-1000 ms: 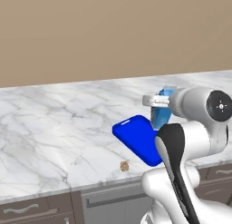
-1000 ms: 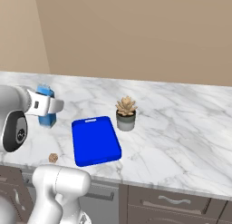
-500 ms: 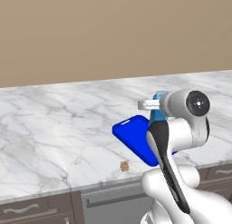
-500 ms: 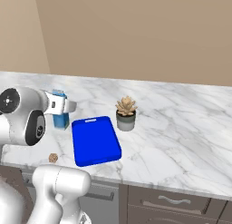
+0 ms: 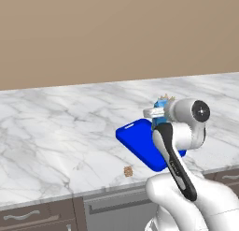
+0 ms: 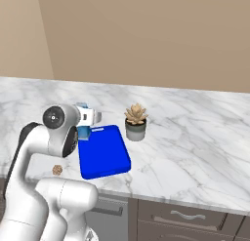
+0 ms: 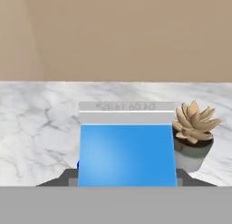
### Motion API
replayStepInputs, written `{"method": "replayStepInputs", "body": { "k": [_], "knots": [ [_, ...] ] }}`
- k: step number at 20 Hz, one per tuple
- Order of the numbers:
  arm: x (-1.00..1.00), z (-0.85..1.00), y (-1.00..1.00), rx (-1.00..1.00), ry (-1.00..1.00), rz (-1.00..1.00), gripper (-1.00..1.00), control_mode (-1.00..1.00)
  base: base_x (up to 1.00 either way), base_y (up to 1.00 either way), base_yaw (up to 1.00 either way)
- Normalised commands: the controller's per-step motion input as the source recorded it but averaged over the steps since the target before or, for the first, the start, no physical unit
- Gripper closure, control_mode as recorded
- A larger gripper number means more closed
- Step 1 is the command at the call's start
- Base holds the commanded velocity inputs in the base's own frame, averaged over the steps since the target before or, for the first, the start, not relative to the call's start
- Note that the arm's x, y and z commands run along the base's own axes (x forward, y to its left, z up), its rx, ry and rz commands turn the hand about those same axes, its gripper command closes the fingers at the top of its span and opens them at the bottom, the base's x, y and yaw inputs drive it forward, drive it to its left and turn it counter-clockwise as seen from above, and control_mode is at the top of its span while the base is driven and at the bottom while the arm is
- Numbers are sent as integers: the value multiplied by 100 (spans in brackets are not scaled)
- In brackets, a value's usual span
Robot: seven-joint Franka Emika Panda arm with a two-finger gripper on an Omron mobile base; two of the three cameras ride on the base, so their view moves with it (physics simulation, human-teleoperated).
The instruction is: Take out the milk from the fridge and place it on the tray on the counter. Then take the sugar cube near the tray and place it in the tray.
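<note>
blue milk carton with a white top sits pinched in the robot's two-finger gripper, upright above the far end of the flat bright blue tray; the tray's long axis runs toward 6 o'clock from the carton in the right base view, so the move is down.

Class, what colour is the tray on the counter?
Bright blue tray, clearest in the right base view.

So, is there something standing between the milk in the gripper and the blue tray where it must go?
Nothing visible does. The gripper holds the milk at the far end of the tray, whose blue surface lies bare. The potted plant stands beside the tray on the counter, off the path.
</note>
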Motion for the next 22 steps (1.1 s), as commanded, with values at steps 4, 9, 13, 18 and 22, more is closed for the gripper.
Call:
{"method": "replayStepInputs", "body": {
  "k": [4, 9, 13, 18, 22],
  "knots": [
    [74, -29, -22, 6, 2, 24, 100, -100, 0, 0, 0],
    [66, -21, -3, 2, 13, 16, 100, -100, 0, 0, 0],
    [42, -5, 0, 0, 22, 7, 100, -100, 0, 0, 0],
    [29, 0, -8, 0, 7, 8, 100, -100, 0, 0, 0],
    [9, -4, -20, 0, -9, 16, 100, -100, 0, 0, 0]
  ]
}}
